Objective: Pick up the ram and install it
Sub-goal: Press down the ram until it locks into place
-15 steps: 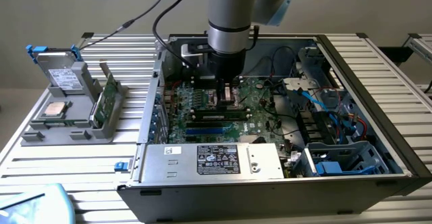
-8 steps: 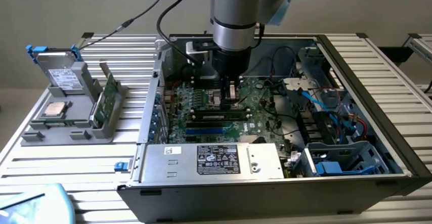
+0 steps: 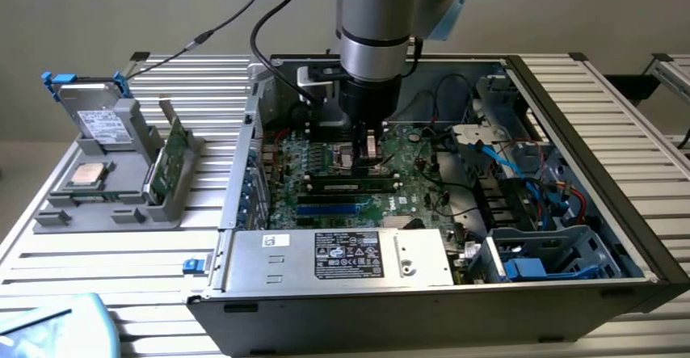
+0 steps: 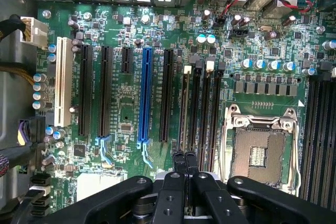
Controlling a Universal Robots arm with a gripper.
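1. The gripper (image 4: 185,162) hung inside the open computer case (image 3: 603,132), fingers pressed together, holding nothing.
2. A memory stick (image 3: 351,185) lay seated on the motherboard (image 4: 126,108), just below the gripper.

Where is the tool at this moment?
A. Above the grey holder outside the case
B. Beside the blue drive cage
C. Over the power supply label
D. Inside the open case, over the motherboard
D: the tool hangs inside the case, with its closed fingers over the motherboard.
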